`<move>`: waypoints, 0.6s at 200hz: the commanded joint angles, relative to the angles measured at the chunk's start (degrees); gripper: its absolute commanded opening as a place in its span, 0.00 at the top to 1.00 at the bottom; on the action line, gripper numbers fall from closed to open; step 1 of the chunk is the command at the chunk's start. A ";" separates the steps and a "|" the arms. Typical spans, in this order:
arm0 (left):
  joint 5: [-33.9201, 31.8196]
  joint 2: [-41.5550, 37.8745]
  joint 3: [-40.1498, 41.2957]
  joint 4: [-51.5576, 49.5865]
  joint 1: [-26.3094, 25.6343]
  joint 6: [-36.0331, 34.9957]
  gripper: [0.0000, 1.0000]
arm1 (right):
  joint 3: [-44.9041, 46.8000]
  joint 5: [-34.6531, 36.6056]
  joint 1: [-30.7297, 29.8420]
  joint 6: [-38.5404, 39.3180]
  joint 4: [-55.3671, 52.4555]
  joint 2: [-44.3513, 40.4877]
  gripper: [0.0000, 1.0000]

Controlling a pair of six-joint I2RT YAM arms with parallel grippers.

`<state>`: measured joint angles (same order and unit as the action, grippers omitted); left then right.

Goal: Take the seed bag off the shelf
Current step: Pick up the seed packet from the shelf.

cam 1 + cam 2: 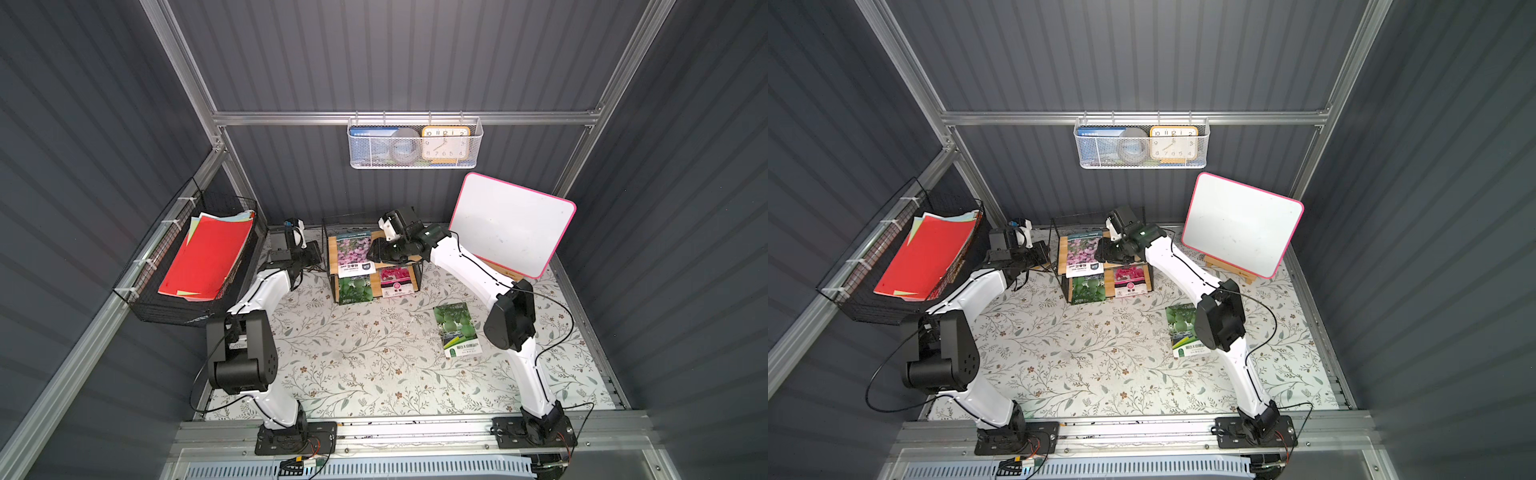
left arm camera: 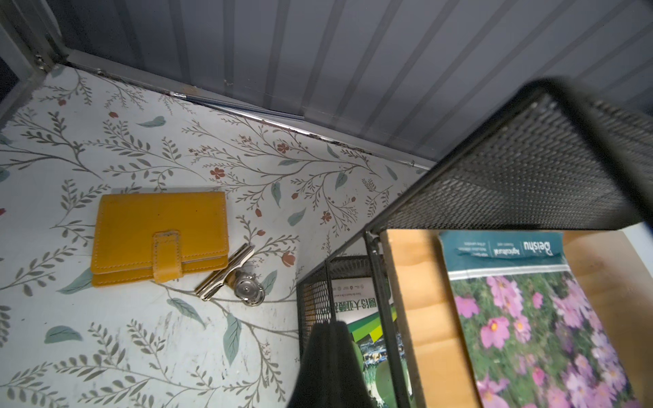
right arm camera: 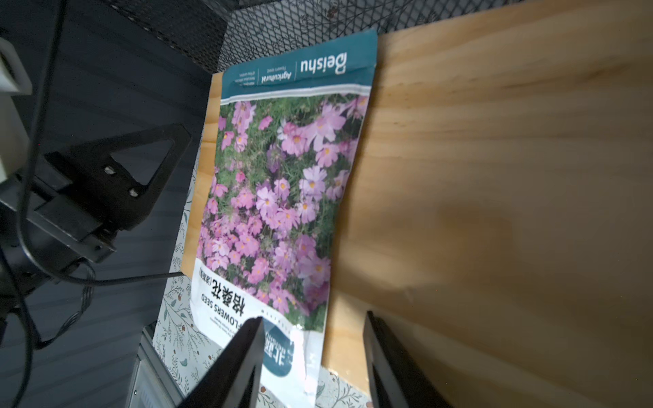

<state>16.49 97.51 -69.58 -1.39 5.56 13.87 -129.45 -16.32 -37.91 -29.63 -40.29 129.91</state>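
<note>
The shelf (image 1: 353, 219) stands at the back middle of the table in both top views. A seed bag with pink flowers (image 1: 352, 249) lies flat on its top wooden board (image 3: 494, 176), its white lower end overhanging the front edge. My right gripper (image 3: 312, 325) is open low over that board, and the bag's near corner (image 3: 304, 349) lies between its fingers, which are not pinching it. Two more seed bags, green (image 1: 354, 289) and pink (image 1: 395, 280), sit on the lower board. My left gripper (image 2: 328, 356) is shut and empty, close against the shelf's left side.
A green seed bag (image 1: 457, 330) lies on the table right of the middle. A yellow wallet (image 2: 159, 236) and a metal clip (image 2: 233, 279) lie left of the shelf. A pink-edged whiteboard (image 1: 511, 224) leans at the back right. A black wire basket with red papers (image 1: 199, 257) hangs on the left wall.
</note>
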 commanded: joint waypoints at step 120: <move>7.28 4.97 -0.19 1.39 -0.03 -2.00 1.00 | -6.87 -5.30 1.29 -4.45 0.05 7.23 0.48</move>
<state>22.35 101.47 -69.58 -0.45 5.56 13.37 -135.37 -20.14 -36.73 -32.64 -38.61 134.74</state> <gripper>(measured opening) 0.044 0.523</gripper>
